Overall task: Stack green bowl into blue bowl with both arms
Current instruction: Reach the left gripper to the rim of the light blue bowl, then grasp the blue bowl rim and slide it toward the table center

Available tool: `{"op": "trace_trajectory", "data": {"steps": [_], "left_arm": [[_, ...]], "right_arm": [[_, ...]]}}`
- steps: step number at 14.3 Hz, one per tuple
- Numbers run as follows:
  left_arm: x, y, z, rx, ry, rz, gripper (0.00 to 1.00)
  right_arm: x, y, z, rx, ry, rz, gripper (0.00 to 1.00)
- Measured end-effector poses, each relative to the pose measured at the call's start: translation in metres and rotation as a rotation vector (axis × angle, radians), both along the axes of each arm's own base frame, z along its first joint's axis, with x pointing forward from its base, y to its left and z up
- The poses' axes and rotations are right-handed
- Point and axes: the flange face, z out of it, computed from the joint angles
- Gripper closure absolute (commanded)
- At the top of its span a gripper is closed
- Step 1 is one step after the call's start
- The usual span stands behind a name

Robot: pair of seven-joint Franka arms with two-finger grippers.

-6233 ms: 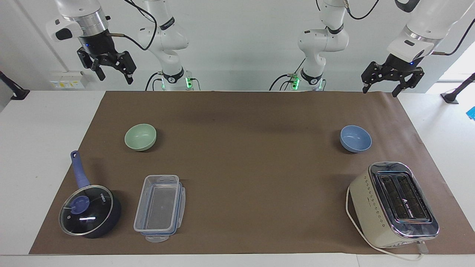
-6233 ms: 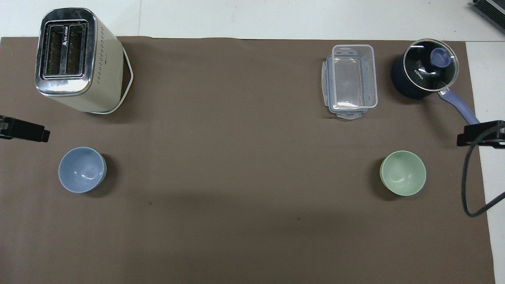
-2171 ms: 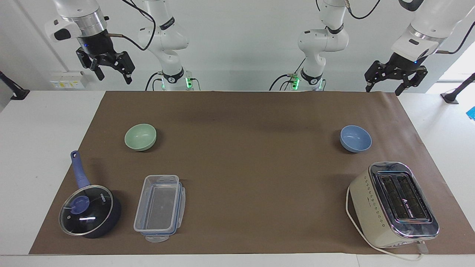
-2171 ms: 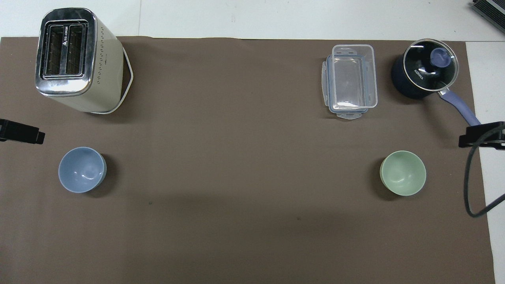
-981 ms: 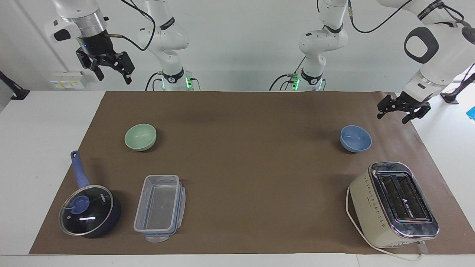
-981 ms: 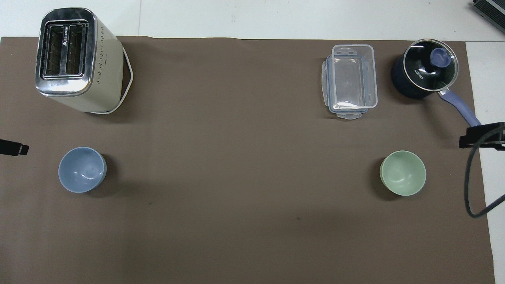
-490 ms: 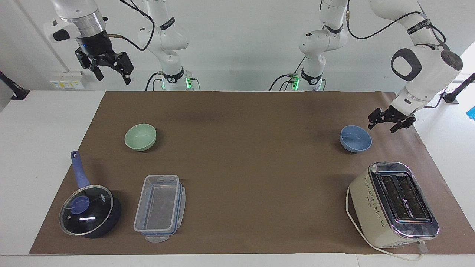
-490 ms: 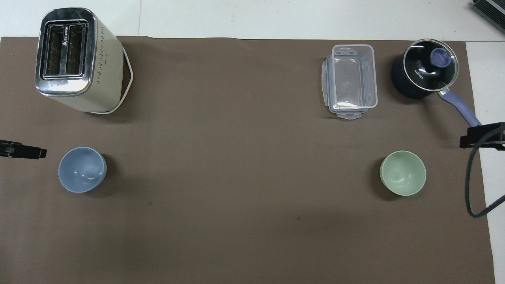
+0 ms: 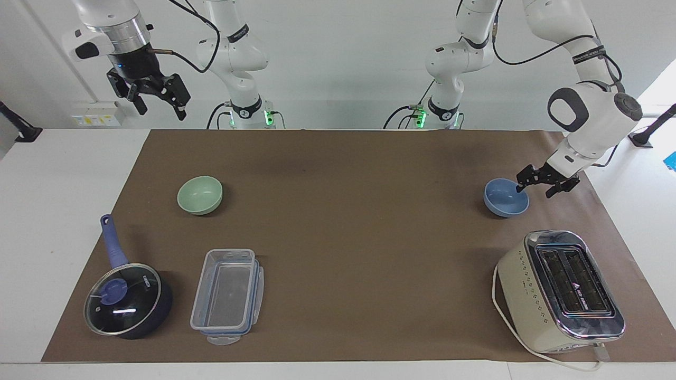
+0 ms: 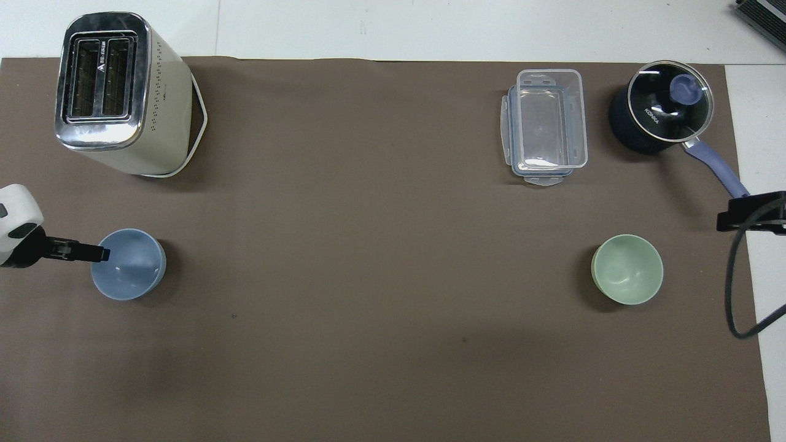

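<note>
The left gripper [image 9: 540, 186], fingers spread, straddles the small light blue bowl's [image 9: 505, 198] rim; next it must pinch. The right gripper [image 9: 157, 103] waits, fingers spread, high and to one side of the pale mint-green bowl [image 9: 199, 195].

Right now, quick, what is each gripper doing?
Left gripper: open, at the blue bowl's rim, holding nothing.
Right gripper: open, empty, waiting up high.

White table [image 9: 63, 174] under brown mat [image 9: 348, 221]: green bowl [image 9: 199, 195] at ten o'clock, blue bowl [image 9: 506, 197] two, toaster [image 9: 560, 290] four, clear container [image 9: 228, 295] and saucepan [image 9: 128, 300] seven.
</note>
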Motion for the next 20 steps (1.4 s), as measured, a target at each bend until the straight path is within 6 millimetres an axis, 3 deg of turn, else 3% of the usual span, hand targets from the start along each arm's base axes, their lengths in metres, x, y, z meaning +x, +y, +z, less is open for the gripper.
{"op": "trace_trajectory", "data": {"steps": [2,5,7,8,9,14,16,20], "left_arm": [[0.003,0.001,-0.015,-0.016,0.007,0.016,0.03],[0.007,0.005,-0.034,-0.023,0.013,0.029,0.23],[0.005,0.006,-0.039,-0.025,0.02,0.029,0.52],[0.003,0.007,-0.041,-0.026,0.025,0.028,0.72],[0.001,0.009,-0.043,-0.028,0.03,0.026,0.98],[-0.007,0.021,-0.043,-0.046,0.058,-0.011,1.0],[-0.007,0.02,-0.028,-0.044,0.04,-0.018,1.0],[-0.006,0.001,0.021,-0.042,0.003,-0.053,1.0]], "right_arm": [[0.0,0.0,0.0,0.0,0.0,0.0,0.0],[-0.001,0.0,-0.001,0.0,0.003,0.0,0.0],[-0.001,0.0,-0.002,0.0,0.004,-0.001,0.0],[-0.001,0.0,-0.002,0.0,0.004,-0.001,0.0],[-0.001,-0.001,-0.002,0.0,0.004,-0.001,0.0],[-0.001,-0.004,-0.002,0.001,0.004,-0.007,0.0],[-0.001,-0.005,-0.002,0.001,0.004,-0.009,0.0],[-0.001,-0.005,-0.002,0.001,0.004,-0.009,0.0]]}}
